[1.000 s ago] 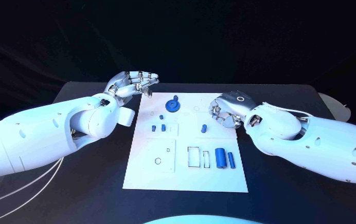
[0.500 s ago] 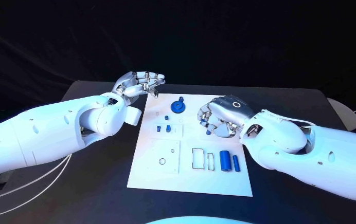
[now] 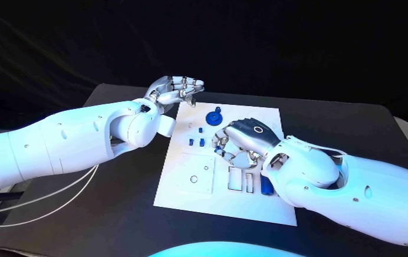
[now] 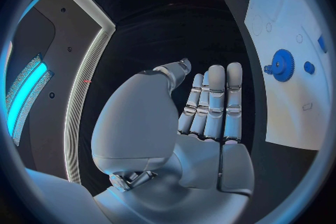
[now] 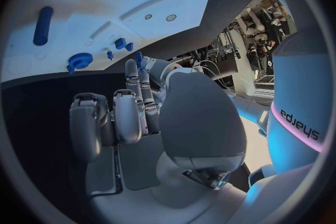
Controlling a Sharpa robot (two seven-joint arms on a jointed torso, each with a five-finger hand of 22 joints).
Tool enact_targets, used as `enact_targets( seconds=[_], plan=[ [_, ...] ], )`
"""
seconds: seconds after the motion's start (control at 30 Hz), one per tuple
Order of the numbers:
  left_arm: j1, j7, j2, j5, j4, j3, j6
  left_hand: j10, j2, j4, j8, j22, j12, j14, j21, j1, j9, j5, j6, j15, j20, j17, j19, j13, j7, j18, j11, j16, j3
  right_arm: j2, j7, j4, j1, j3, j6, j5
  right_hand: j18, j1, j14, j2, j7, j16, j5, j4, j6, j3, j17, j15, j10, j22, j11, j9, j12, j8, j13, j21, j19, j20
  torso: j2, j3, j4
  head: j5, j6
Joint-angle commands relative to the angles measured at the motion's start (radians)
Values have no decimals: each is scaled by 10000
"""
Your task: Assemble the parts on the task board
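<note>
The white task board (image 3: 197, 183) lies in the middle of the table. A blue gear (image 3: 213, 116) stands near its far edge, with small blue pegs (image 3: 197, 142) just in front of it. My right hand (image 3: 240, 142) hovers over the board's middle with curled fingers. In the right wrist view its fingertips (image 5: 132, 67) meet around a small blue peg (image 5: 138, 57) and grip it. A blue cylinder (image 3: 267, 186) peeks out beside the right forearm. My left hand (image 3: 177, 89) is raised at the board's far left corner, fingers (image 4: 213, 101) straight, holding nothing.
Rectangular recesses (image 3: 238, 179) and a small ring (image 3: 194, 179) mark the board's near half. Black table surface (image 3: 127, 210) surrounds the board. White cables (image 3: 51, 201) trail under the left arm.
The camera has shifted. My right hand has moved from the board's right edge in over its middle, carrying the lone blue peg in its fingertips. The left hand stays at the far left corner.
</note>
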Motion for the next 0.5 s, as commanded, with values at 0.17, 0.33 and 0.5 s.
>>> enact_targets(
  seconds=[0.17, 0.33, 0.5],
  plan=[
    [11, 30, 98, 8, -16, 6, 25, -57, -34, 9, -7, -15, 43, -59, -53, 76, -9, 61, -19, 36, -29, -12, 40, -13, 77, 142, -4, -63, 69, 389, 305, -342, -326, -49, -25, 81, -160, -87, 472, 51, -22, 31, 57, -71, 52, -12, -21, -70, 34, 1911, -95, 12, -40, 19, 17, 36, 412, -62, 9, 1, -4, 223, -110],
    [14, 16, 148, 7, -24, 6, 32, -62, -33, 11, -4, -16, 45, -62, -56, 72, -8, 61, -17, 38, -28, -15, 39, -14, 76, 142, -2, -64, 70, 691, 373, -658, -534, -82, -47, 48, -160, -101, 473, 44, -19, 37, 63, -72, 44, -16, -16, -68, 33, 1911, -92, 16, -46, 19, 20, 34, 411, -62, 24, 9, 16, 309, -196],
    [16, 1, 188, 6, -30, 6, 47, -62, -33, 11, -4, -16, 45, -62, -56, 72, -8, 61, -17, 38, -28, -15, 39, -14, 76, 142, -2, -64, 70, 866, 405, -893, -683, -98, -30, -54, -161, -112, 473, 40, -18, 40, 63, -72, 41, -19, -15, -67, 33, 1916, -90, 19, -50, 19, 21, 41, 414, -62, 11, 8, 20, 388, -256]
  ],
)
